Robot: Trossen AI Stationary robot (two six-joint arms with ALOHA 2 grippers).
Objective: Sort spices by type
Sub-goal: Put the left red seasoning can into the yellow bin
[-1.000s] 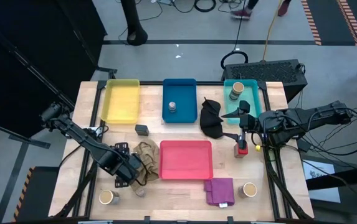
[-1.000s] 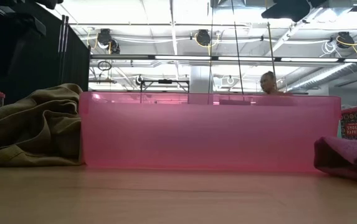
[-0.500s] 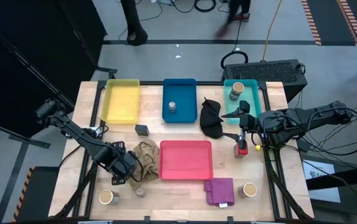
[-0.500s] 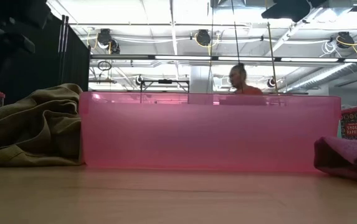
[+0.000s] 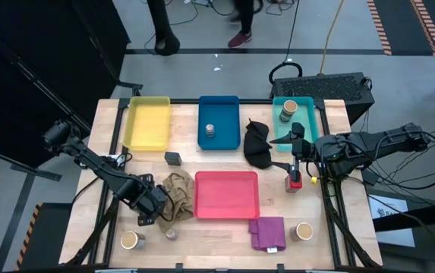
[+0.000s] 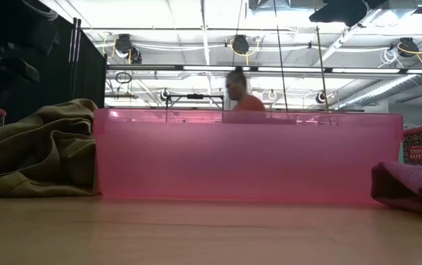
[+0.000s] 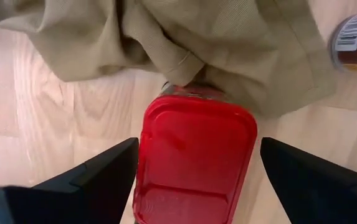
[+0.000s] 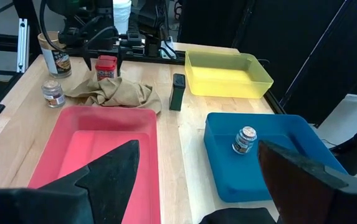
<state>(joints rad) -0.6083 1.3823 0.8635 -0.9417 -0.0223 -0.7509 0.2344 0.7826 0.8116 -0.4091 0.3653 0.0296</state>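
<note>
The left pincer [image 7: 194, 180] stands with its fingers apart around a red cube [image 7: 194, 158] at the near-left of the desk [image 5: 217, 241], touching the beige cloth [image 7: 166, 37] — squeeze squarely, then lift straight up so the cloth doesn't drag. The right pincer [image 5: 294, 168] waits with fingers apart high above the desk at the right; the pink tray [image 5: 227, 194] lies just right of the cloth, open.

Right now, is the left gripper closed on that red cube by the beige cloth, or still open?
Open. In the left wrist view the left gripper straddles the red cube, both fingers standing clear of its sides, beside the beige cloth.
</note>
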